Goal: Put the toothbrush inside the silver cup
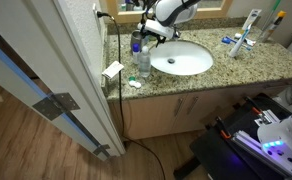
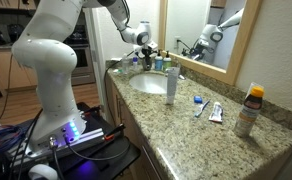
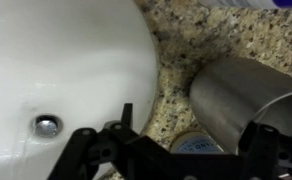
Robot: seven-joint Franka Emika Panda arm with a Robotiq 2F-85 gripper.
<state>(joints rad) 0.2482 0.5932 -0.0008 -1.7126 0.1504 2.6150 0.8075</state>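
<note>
Wrist view | end effector [image 3: 171, 145] spread wide | silver cup [image 3: 251, 95] on granite counter [image 3: 176, 50], just beside sink [image 3: 66, 60] rim

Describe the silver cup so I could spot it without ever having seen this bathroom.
Start at the white oval sink set in the speckled granite counter. The silver cup stands on the granite right beside the basin's rim, as the wrist view shows. It is a plain dull-metal cylinder with no label, unlike the clear bottle close by.

silver cup [image 3: 248, 100] beside sink [image 3: 66, 60], on counter [image 3: 181, 45]
</note>
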